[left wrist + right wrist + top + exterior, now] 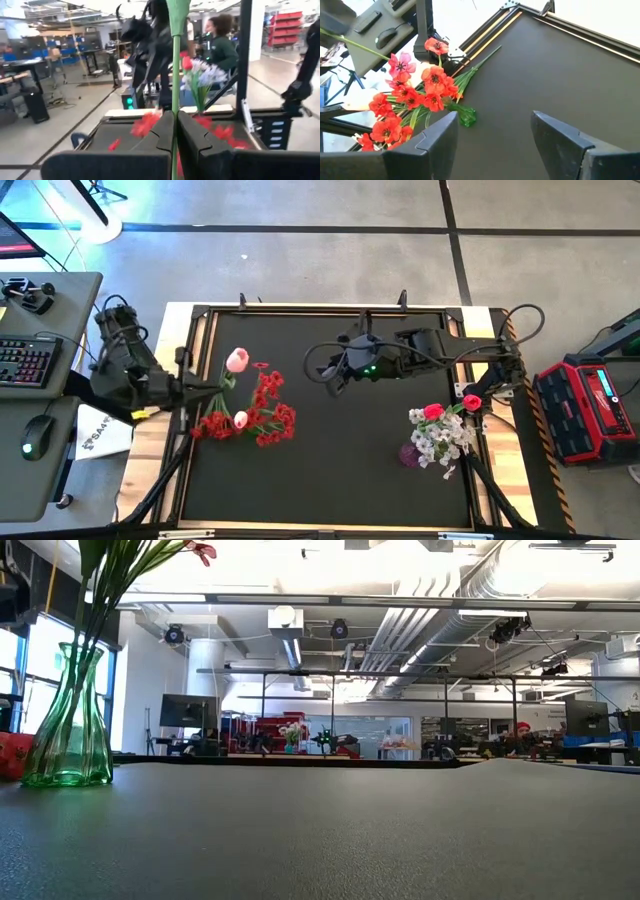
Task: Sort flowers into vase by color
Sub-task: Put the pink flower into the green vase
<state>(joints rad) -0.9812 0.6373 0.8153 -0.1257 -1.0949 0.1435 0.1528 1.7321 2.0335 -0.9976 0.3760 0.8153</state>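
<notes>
Table mat (340, 450): black, plain. Table frame (505, 470): pale wood. Left vase (68, 720): clear green glass, ribbed. Blossoms (432, 87) in it: red with dark centres, stems green. Tulips (237, 360): pale pink. Right vase (411, 453): purple; it holds white flowers (445, 440) and red-pink rosebuds (433, 411). Stem (175, 75): green. Arms (385, 355): dark. Case (590, 405): red and black.

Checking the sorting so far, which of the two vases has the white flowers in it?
The purple vase on the table's right side; the green vase on the left holds red blossoms and pink tulips.
</notes>
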